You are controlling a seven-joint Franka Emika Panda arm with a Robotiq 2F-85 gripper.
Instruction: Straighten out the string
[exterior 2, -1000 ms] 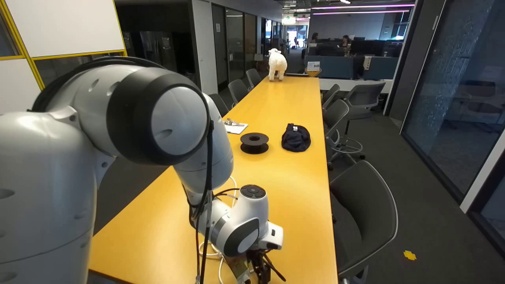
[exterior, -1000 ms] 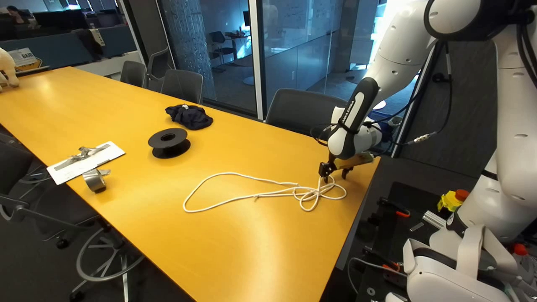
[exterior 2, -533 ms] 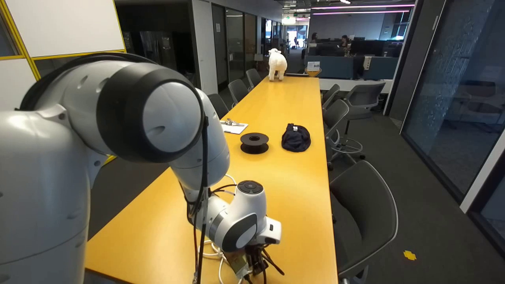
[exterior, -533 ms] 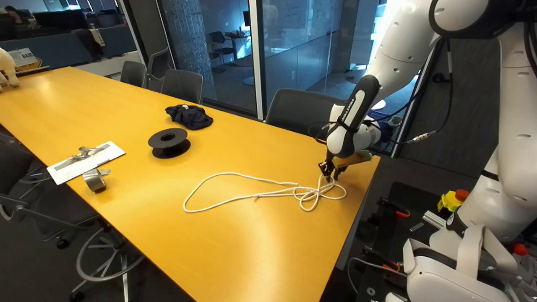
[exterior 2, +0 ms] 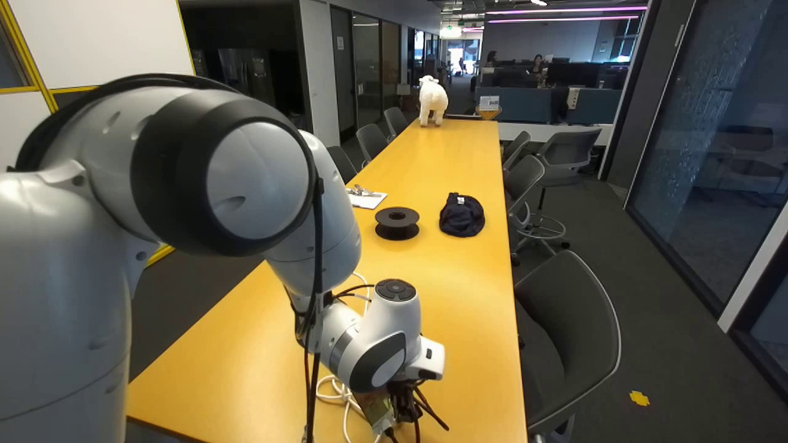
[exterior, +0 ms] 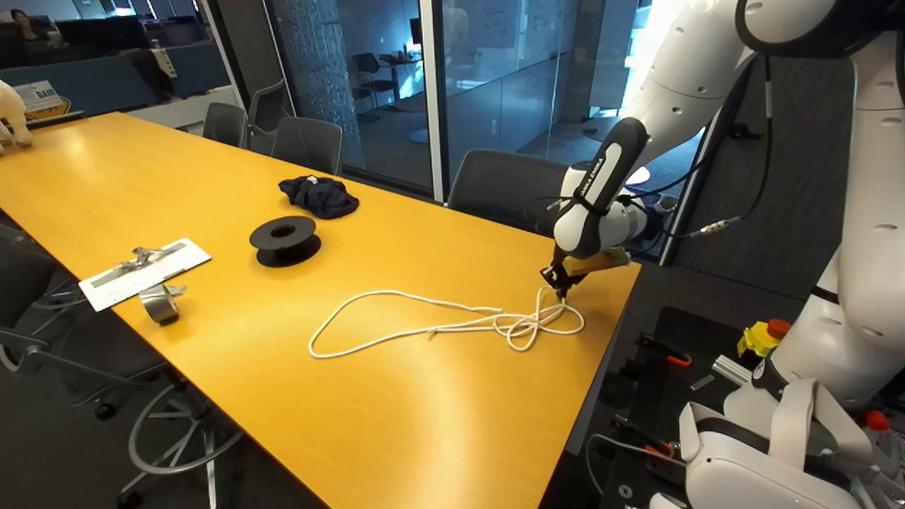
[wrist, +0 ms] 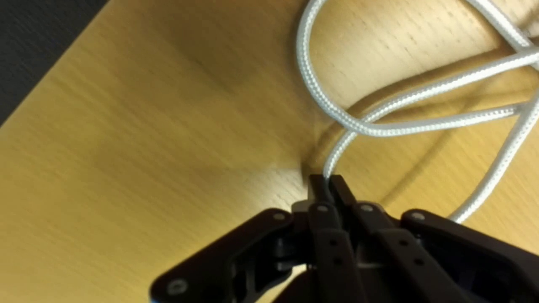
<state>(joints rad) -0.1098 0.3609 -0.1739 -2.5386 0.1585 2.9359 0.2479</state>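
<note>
Jaws pinched on the string

They are pressed together on one strand; whether it is the string's tip is hard to tell. In an exterior view the string lies on the right part of the desk, small crossing loops bunched beside the jaws and one wide loop out to the left. A black spool sits farther left, dark cloth beyond it.
</note>
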